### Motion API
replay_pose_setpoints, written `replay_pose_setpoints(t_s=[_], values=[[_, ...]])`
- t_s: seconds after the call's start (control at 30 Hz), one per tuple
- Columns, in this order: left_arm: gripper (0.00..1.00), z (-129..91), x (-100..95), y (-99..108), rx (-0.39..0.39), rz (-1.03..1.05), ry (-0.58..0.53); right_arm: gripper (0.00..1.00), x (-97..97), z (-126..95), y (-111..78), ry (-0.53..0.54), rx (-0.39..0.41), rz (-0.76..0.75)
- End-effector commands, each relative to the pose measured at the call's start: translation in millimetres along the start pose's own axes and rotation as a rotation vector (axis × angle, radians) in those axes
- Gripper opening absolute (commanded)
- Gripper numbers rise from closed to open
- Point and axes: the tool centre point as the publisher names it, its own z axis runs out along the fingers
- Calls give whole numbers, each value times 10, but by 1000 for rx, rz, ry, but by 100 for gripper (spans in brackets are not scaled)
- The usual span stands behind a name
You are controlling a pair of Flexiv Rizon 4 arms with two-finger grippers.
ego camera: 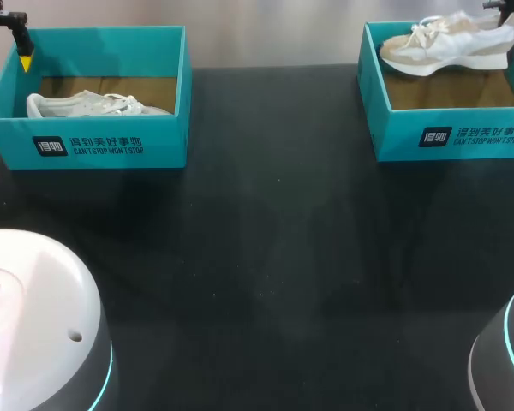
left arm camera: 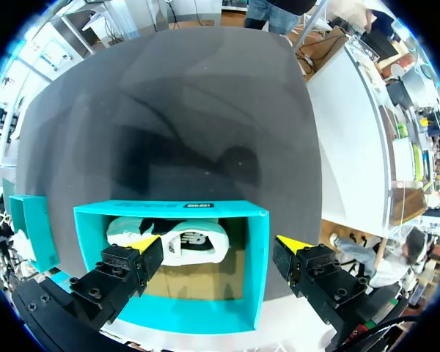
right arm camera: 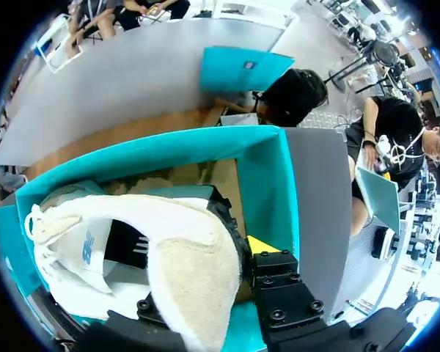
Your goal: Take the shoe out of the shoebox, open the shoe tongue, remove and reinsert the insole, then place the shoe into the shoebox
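Teal shoeboxes are standing well apart on the dark surface [ego camera: 257,257], one before each arm. The right gripper [right arm camera: 243,249] is pinching the heel of the right shoe [ego camera: 450,43], which is hanging tilted over the open right shoebox [ego camera: 445,137], its upper rising above the rim. Gripping at the heel is probably leaving the laces and tongue free for the opening step. The left gripper [left arm camera: 218,246] is hovering spread wide over the left shoebox [ego camera: 86,150], where the left shoe [ego camera: 94,104] is lying untouched on the cardboard floor. This is likely a waiting posture.

The head view is showing both boxes and the raised shoe's height against the rim, but only one yellow tip of the left gripper. The left wrist view is showing both tips, one over the shoe and one past the box's side wall. The right wrist view is showing one yellow tip just beside the suede heel. The shoe is hiding the other finger, so the pinch is being judged from the suspended shoe.
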Motion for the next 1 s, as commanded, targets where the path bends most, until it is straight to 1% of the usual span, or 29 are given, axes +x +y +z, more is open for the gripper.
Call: replay_pose_setpoints(t_s=[0.03, 0.23, 0.43, 0.6, 0.73, 0.83, 1.0], values=[[100, -3, -2, -18, -3, 0, 2, 0, 13, -171, -223, -30, -73, -6], [100, -3, -2, -18, -3, 0, 2, 0, -62, -260, -344, -53, -105, -2], [100, -3, -2, -18, -3, 0, 2, 0, -110, -432, -479, -34, -154, 24], [100, -3, -2, -18, -3, 0, 2, 0, -105, -640, -587, -37, -205, 31], [100, -3, -2, -18, -3, 0, 2, 0, -58, -854, -699, -42, -234, 28], [100, -3, -2, -18, -3, 0, 2, 0, 5, -1001, -795, -54, -238, 23], [100, -3, -2, -18, -3, 0, 2, 0, 108, -1163, -993, -53, -257, 14]])
